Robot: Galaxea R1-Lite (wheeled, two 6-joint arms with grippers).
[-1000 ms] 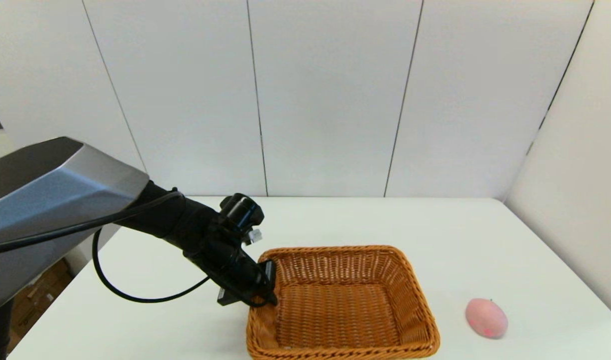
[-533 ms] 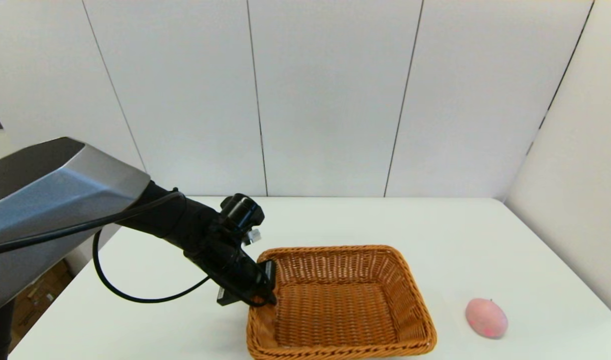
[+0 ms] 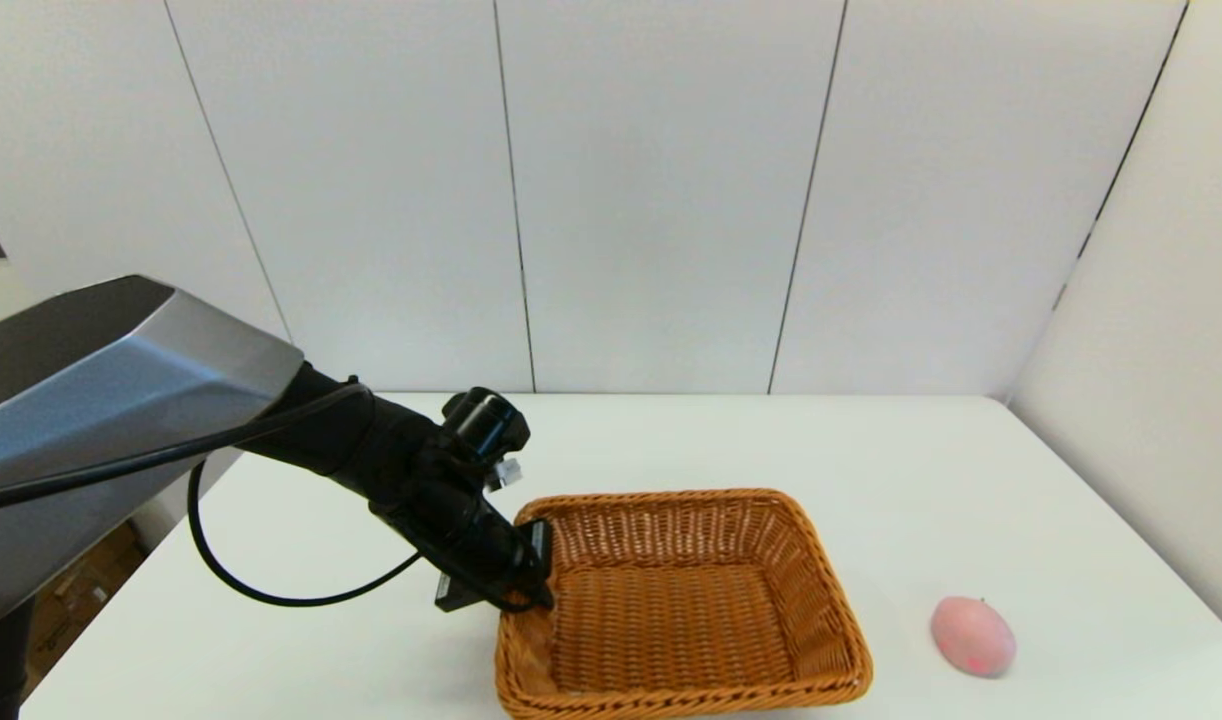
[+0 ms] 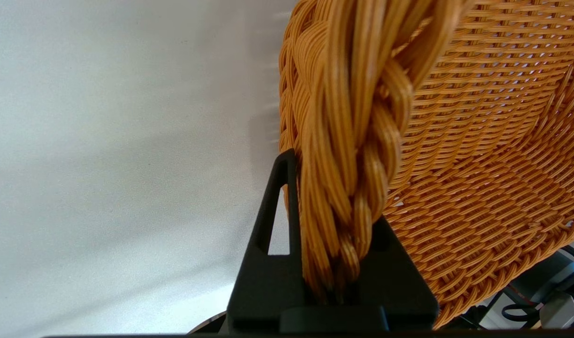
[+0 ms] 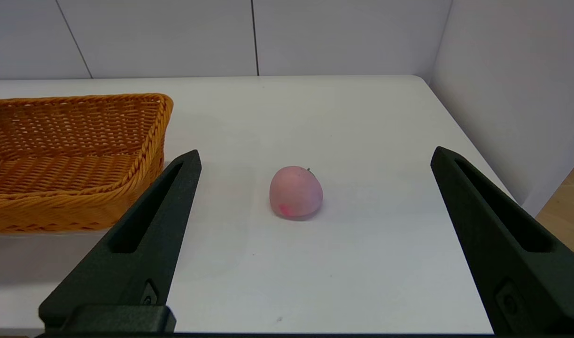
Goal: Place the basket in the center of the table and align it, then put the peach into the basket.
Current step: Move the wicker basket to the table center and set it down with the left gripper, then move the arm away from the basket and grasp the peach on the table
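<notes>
So the left gripper [image 3: 531,570] is clamped on the braided rim of the basket [image 3: 686,610], on its left side. In the left wrist view you can see the rim squeezed right between the two black fingers [image 4: 277,211], so it's a proper pinch on the wicker. The basket sits on the table [image 3: 271,640] toward the near edge, roughly in the middle left to right (its near rim runs right down to the bottom of the head view).

The peach [image 3: 973,636] is lying on the table well off to the right of the basket, not touching it, with a darker pink blotch showing on its near side.

The right gripper [image 5: 315,234] is out of the head view, but its own camera shows it well up over the near right part of the table with fingers spread wide, pointed at the peach, holding nothing.
</notes>
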